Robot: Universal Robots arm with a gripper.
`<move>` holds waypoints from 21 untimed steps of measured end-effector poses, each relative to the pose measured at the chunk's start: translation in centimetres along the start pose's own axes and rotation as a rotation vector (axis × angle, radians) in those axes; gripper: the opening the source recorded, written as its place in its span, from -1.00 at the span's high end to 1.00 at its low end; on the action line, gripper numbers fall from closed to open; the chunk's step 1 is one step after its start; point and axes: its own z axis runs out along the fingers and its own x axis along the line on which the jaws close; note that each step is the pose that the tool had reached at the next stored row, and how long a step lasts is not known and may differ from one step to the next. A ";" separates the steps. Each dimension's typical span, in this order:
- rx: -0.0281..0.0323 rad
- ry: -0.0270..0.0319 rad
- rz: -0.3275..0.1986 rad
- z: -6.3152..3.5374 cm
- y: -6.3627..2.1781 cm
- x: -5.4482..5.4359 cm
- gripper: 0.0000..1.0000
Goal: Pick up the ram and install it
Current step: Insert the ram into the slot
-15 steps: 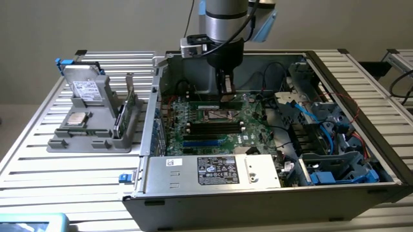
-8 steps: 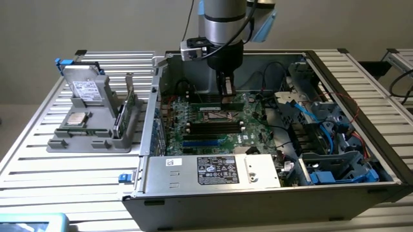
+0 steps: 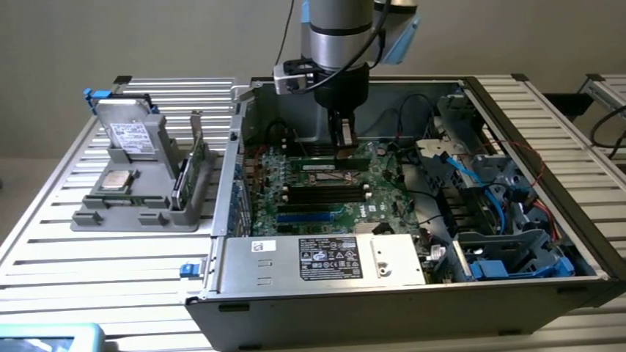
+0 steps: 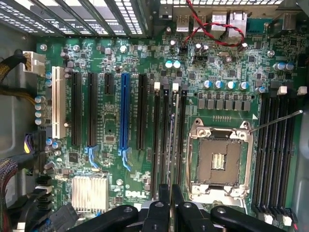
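Robotics lab bench: slatted aluminium table [image 3: 59,249], opened computer case [image 3: 391,312], grey parts fixture [image 3: 137,214].

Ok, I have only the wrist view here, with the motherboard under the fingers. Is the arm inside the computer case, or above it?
Observer: It comes from above; the gripper reaches down into the open case, low over the motherboard.
Operator: Is there something outside the case?
Observer: Yes, a gray tray stands beside it, at the exterior view's left.
Operator: What lies in that tray?
Observer: A square silver processor chip lies flat in it.
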 end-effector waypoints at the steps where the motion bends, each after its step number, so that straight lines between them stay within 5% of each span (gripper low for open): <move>1: 0.0000 0.0014 0.000 0.05 0.01 0.0 0.72; 8: -0.0043 0.0288 -0.003 0.41 0.03 0.0 0.72; 11: -0.0227 0.0289 -0.004 0.61 0.06 0.0 0.72; 12: -0.0243 0.0288 -0.004 0.71 0.07 0.0 0.72; 21: -0.0239 0.0335 -0.005 1.41 0.12 -0.1 0.72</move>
